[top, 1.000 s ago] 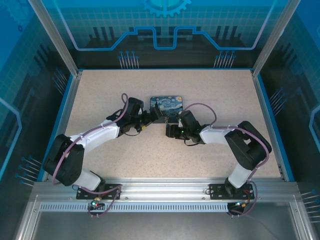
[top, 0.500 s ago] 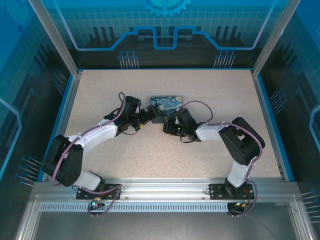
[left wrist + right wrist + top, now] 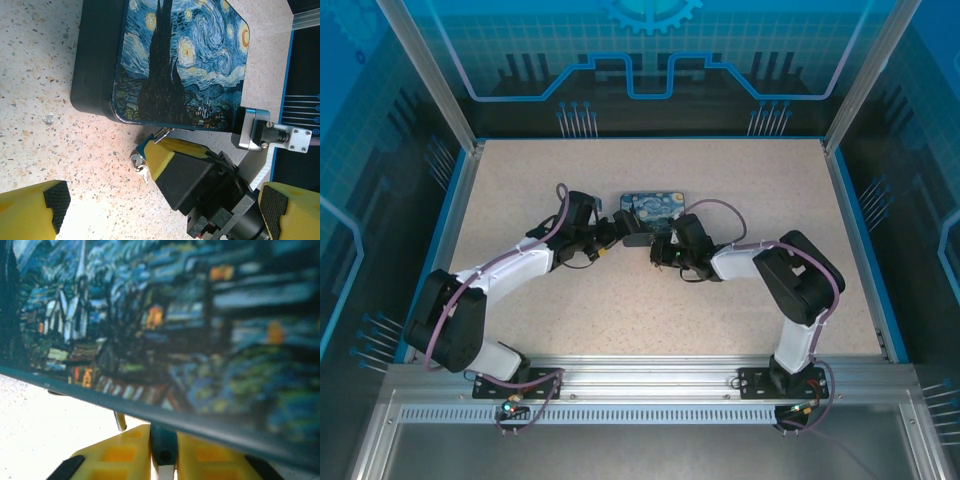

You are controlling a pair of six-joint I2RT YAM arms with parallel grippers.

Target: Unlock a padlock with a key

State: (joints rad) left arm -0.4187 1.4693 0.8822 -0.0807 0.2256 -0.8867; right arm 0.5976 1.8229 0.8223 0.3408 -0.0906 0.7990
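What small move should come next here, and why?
Probably ease the open left claw toward the tiny silvery metal key beside the dark blue swirl-printed box; the right claw is shut on a small teal piece there, and the key lies ungripped.

The top view is evenly lit and sharp. The tabletop (image 3: pixel 100 200) glares white in both wrist views. The right wrist's close box (image 3: pixel 200 330) is blurred.
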